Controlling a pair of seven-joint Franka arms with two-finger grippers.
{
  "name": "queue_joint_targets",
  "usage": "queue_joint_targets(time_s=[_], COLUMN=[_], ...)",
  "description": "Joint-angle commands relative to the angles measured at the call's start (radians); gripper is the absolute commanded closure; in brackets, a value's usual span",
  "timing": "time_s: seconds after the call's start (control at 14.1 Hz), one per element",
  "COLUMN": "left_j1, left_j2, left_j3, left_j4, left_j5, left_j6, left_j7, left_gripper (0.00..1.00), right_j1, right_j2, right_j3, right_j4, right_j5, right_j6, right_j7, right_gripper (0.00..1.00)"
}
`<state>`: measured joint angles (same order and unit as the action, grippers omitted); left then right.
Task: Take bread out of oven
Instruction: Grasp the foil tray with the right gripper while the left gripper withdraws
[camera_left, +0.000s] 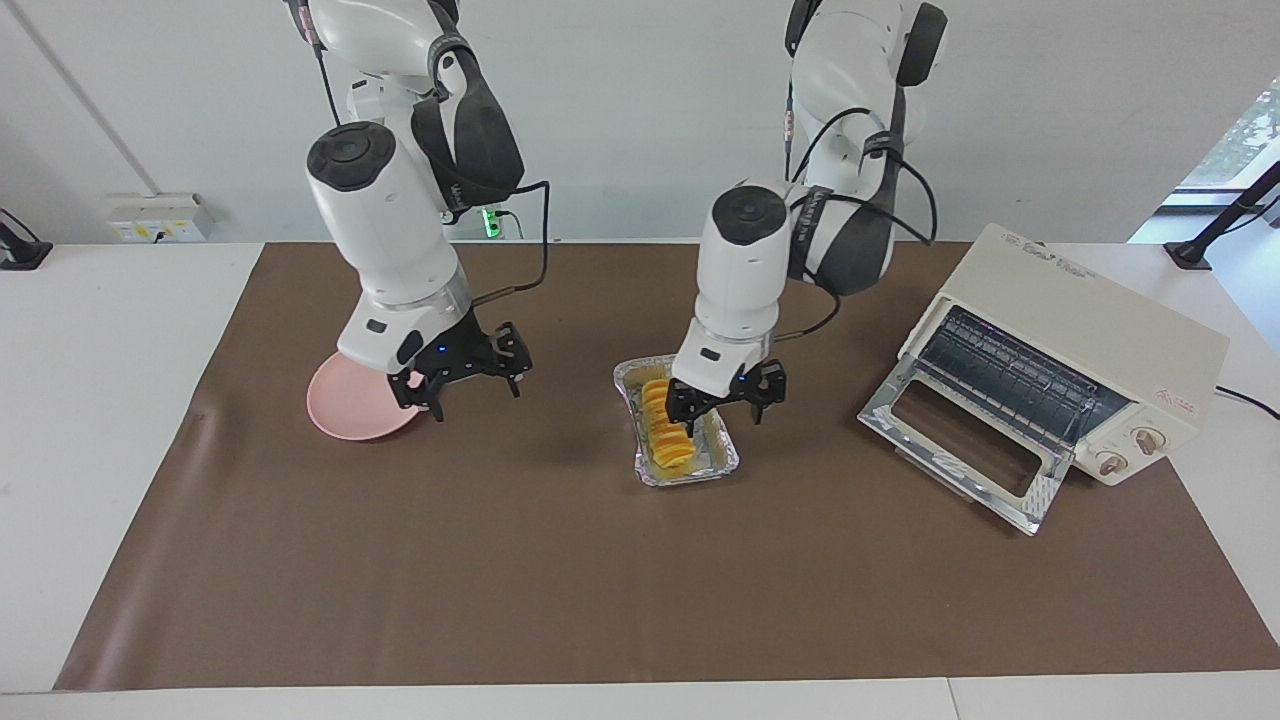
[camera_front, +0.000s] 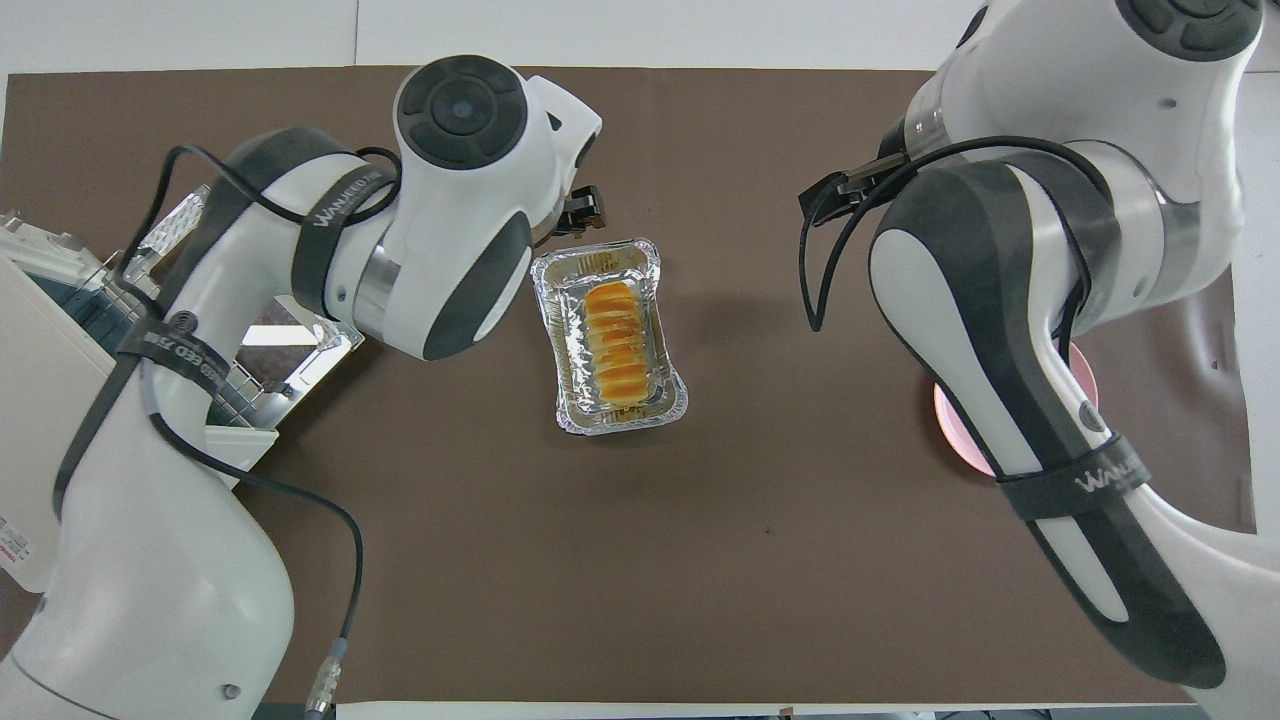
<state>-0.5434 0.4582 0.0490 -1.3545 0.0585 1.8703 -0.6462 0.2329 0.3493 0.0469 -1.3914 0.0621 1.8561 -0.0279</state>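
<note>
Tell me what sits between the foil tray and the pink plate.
Nothing rests there: only bare brown mat between the foil tray and the pink plate in the overhead view. The right end effector hangs above that stretch.
</note>
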Motion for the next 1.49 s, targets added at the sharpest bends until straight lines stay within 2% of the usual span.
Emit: queue_joint_targets(time_s=[0.0, 0.21, 0.43, 0.57, 0.64, 0.78, 1.06, 1.42], left_j1=[0.097, 0.244, 0.341, 0.394, 0.463, 0.491, 0.502, 0.496], left_j2=[-0.068, -0.119, -0.167, -0.196, -0.249, -0.33, -0.426, -0.475], left_j3=[-0.011, -0.009, -0.009, -0.009, -0.009, -0.008, -0.006, -0.008], left_j4=[-0.028, -0.028, -0.034, -0.035, -0.06, -0.158, -0.262, -0.333], left_j5=[-0.014, -0.09, -0.095, -0.095, -0.094, -0.088, -0.086, -0.086], left_j6=[-0.109, -0.181, -0.198, -0.25, -0.326, -0.332, -0.388, -0.359], left_j7=[0.034, 0.036, 0.065, 0.173, 0.354, 0.436, 0.51, 0.56], left_gripper=[0.0, 0.0, 0.0, 0.0, 0.0, 0.0, 0.0, 0.0], right_j1=[0.055, 0.121, 0.153, 0.172, 0.18, 0.171, 0.181, 0.207], right_j2=[0.029, 0.1, 0.141, 0.168, 0.194, 0.218, 0.22, 0.209], right_j3=[-0.002, -0.002, -0.002, -0.005, -0.002, -0.002, -0.002, -0.002], right_j4=[-0.008, 0.002, 0.002, 0.0, 0.0, -0.003, -0.027, -0.104], right_j5=[0.004, -0.004, -0.005, -0.022, -0.042, -0.039, -0.034, -0.036], right_j6=[0.029, 0.04, 0.095, 0.101, 0.133, 0.168, 0.193, 0.264], right_j7=[0.121, 0.204, 0.207, 0.273, 0.383, 0.407, 0.44, 0.453], right_gripper=[0.0, 0.0, 0.0, 0.0, 0.0, 0.01, 0.02, 0.02])
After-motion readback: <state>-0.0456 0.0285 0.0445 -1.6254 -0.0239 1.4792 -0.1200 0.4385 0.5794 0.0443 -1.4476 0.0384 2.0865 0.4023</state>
